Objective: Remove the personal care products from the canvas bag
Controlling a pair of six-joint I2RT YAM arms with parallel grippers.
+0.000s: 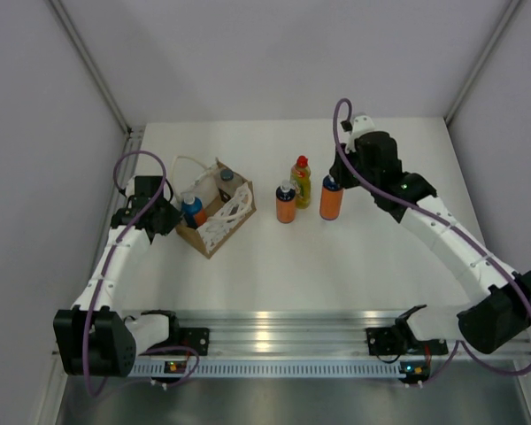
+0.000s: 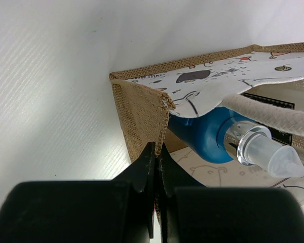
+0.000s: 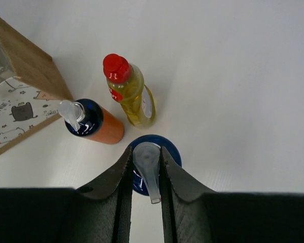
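The tan canvas bag [image 1: 219,217] stands at the left, and my left gripper [image 1: 165,215] is shut on its left rim. In the left wrist view the closed gripper [image 2: 158,148] pinches the woven edge of the bag [image 2: 142,109]. An orange-and-blue bottle [image 2: 207,135] with a pale pump leans inside it. A flat whitish bottle with a dark cap [image 1: 227,178] also stands in the bag. My right gripper [image 3: 146,153] is shut on the pale pump of an upright orange-and-blue bottle [image 1: 331,200]. A yellow bottle [image 3: 133,96] and another orange-and-blue bottle [image 3: 95,124] stand just left of it.
White cord handles [image 2: 273,115] drape over the bag's opening and across the leaning bottle. White walls close in the table at the back and both sides. The aluminium rail [image 1: 274,332] with the arm bases runs along the near edge.
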